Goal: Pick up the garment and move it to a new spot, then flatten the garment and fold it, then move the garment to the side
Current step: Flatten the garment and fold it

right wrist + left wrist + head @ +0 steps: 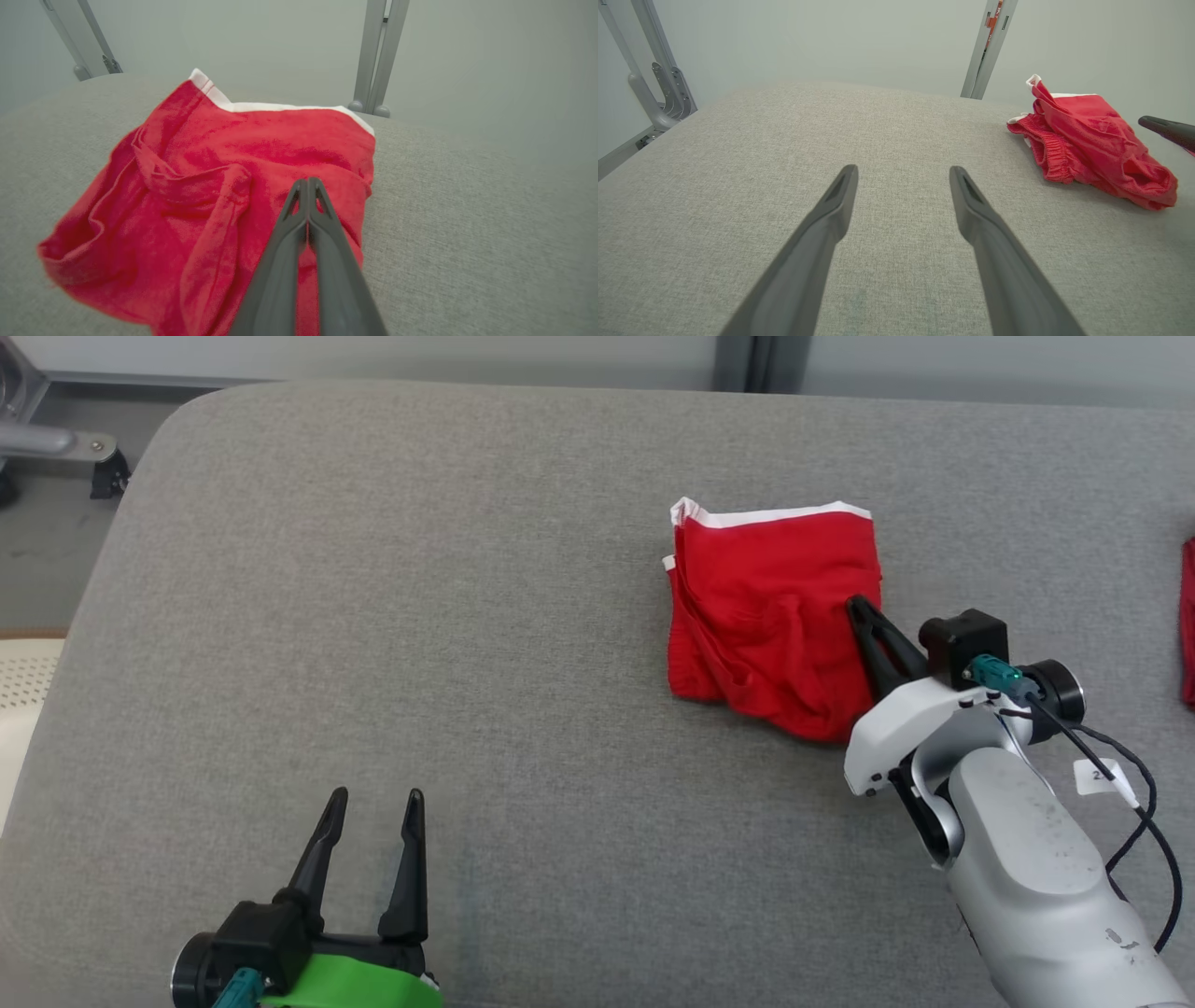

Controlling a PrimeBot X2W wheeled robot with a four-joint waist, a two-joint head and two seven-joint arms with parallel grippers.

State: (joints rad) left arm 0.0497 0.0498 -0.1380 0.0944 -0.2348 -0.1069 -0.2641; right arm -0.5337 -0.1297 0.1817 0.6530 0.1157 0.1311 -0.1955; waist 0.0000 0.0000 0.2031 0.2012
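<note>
Left claw [375,795]: dark tapered fingers, bright green shell. Right claw [854,604]: white housing, scuffed grey forearm [1027,840], teal plug [994,672], black cable [1134,821].

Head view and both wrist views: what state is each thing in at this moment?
Red garment: lying on the grey surface, loosely folded, rumpled.
Left tool: open, empty, well apart from the garment.
Right tool: shut, tips over the garment's right edge; no cloth seen pinched.
Second red cloth: at the picture's right edge, cut off, state unclear.
</note>
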